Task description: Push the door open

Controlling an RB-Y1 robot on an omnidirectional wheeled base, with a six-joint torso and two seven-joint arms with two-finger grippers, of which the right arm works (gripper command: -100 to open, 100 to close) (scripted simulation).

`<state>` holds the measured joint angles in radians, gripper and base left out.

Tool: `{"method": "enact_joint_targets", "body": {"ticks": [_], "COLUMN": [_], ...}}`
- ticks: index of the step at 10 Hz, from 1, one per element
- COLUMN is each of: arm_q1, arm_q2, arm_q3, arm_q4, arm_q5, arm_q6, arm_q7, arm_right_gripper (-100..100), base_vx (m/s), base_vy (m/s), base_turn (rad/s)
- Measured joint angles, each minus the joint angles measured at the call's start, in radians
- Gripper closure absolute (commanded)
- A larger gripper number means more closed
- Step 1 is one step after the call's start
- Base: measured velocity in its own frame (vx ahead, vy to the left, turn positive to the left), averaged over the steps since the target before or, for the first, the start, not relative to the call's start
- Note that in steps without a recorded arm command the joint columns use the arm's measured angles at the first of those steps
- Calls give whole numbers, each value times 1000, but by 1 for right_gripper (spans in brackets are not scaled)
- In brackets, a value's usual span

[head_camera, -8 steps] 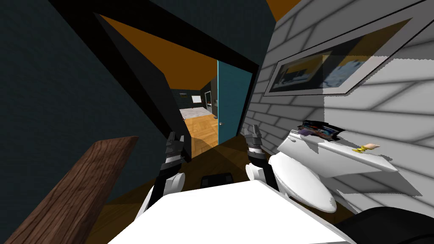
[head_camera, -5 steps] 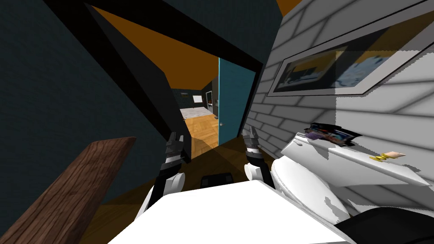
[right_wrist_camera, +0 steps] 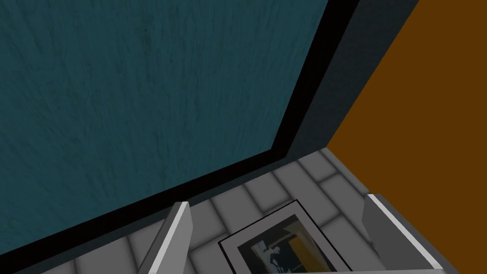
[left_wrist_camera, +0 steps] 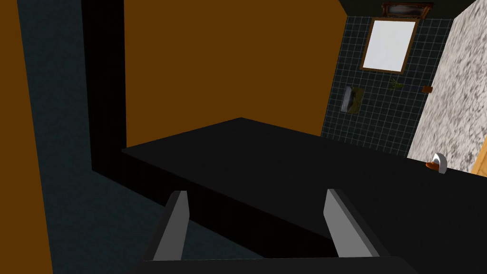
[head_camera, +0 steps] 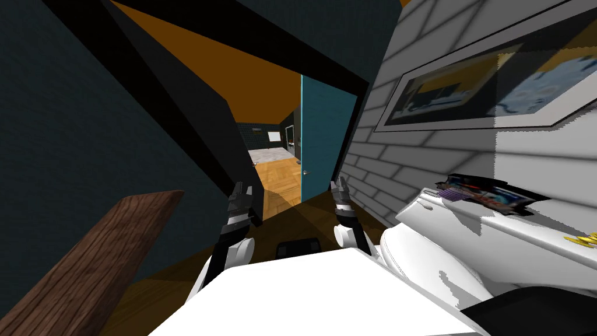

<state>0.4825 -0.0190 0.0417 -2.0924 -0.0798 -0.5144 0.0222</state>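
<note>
A teal door point(head_camera: 323, 140) with a small knob point(head_camera: 304, 172) stands in the right half of a black-framed doorway; a gap to its left shows a room with a wood floor. My right gripper point(head_camera: 339, 188) is held up just before the door's right edge. In the right wrist view the gripper point(right_wrist_camera: 277, 200) is open and empty, facing the teal door point(right_wrist_camera: 142, 95) and its black frame. A black panel point(head_camera: 204, 134) slants along the opening's left side. My left gripper point(head_camera: 240, 192) hangs beside it, open and empty point(left_wrist_camera: 256, 192), pointing over the black panel point(left_wrist_camera: 285, 166).
A white toilet point(head_camera: 443, 256) and its tank with small items on top stand close on my right, against a grey brick wall point(head_camera: 373, 175) with a framed picture point(head_camera: 484, 87). A brown wooden board point(head_camera: 99, 262) slants at my lower left. Dark wall runs along the left.
The right side of the head view has shifted: toilet, brick wall and picture have slid right and grown, so I have moved forward. My right gripper sits slightly lower and nearer the teal door.
</note>
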Motion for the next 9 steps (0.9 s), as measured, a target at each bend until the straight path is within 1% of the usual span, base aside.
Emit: {"method": "enact_joint_targets", "body": {"ticks": [1, 2, 3, 4, 6, 7, 8, 9], "arm_q1": [-14, -25, -29, -37, -60, -69, -71, -85], "arm_q2": [1, -4, -5, -10, -10, -9, -7, -10], "arm_q3": [2, 2, 6, 5, 11, 11, 16, 13], "arm_q4": [31, 69, 101, 129, 193, 214, 233, 259], "arm_q5": [3, 4, 6, 7, 12, 14, 17, 17], "arm_q6": [-4, -18, -29, -32, -46, -47, -49, -50], "arm_q7": [3, 2, 2, 1, 5, 7, 9, 8], "arm_right_gripper": [-100, -100, -100, -100, -100, -100, -100, -100], "base_vx": [101, 102, 92, 91, 72, 46, 59, 47], "base_vy": [-55, -72, -75, -77, -68, -44, -61, -52], "base_turn": [75, 94, 105, 92, 63, 67, 109, 41]}}
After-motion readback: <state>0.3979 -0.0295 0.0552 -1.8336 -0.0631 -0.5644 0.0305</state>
